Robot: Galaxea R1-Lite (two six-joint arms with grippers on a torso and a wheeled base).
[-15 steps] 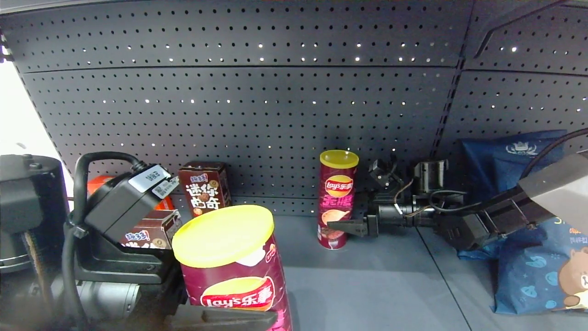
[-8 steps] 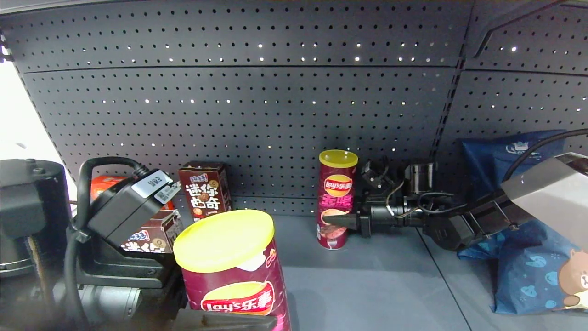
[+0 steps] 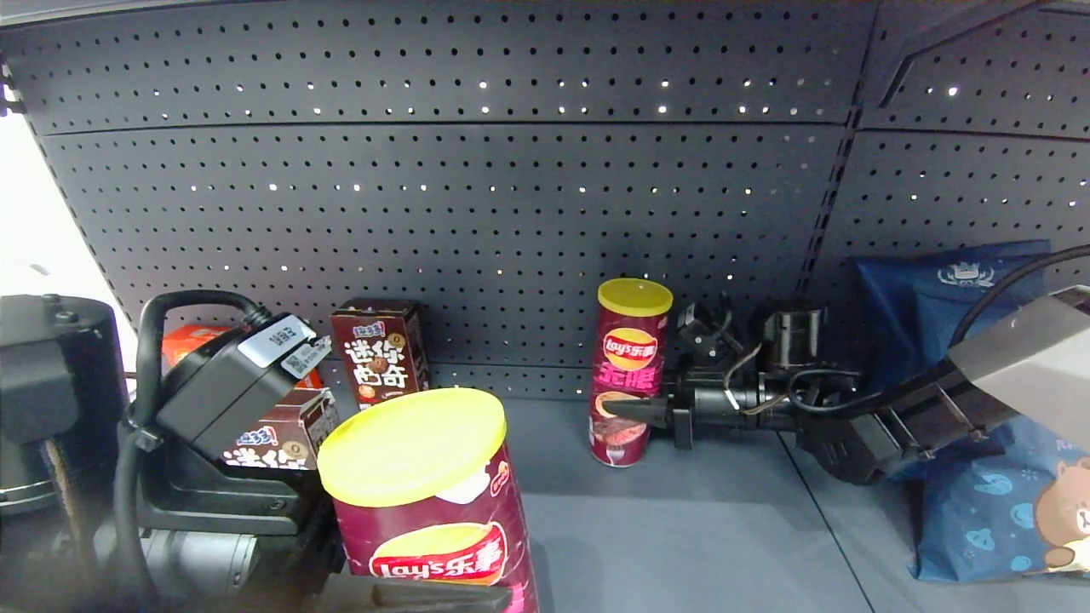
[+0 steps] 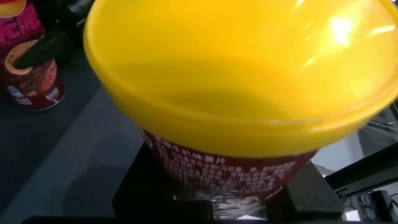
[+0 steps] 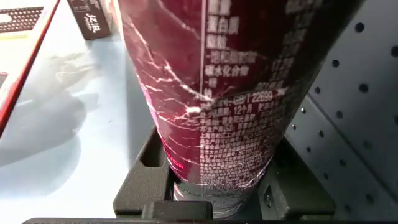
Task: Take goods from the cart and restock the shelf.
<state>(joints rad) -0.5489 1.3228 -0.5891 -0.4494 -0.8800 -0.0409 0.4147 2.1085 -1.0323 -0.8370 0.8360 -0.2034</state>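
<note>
Right hand (image 3: 628,409), extending from 3 o'clock, is clamped on a can (image 3: 632,345) on the shelf (image 3: 724,528) at 12 o'clock. Left hand (image 3: 400,589), at 7 o'clock, is clamped on a second can (image 3: 426,502).

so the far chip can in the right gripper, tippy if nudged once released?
Probably tippy: far chip can is tall and narrow, leaning slightly in the right gripper. Likely stiff and light, a lidded tube. On its side it would probably roll.
</note>
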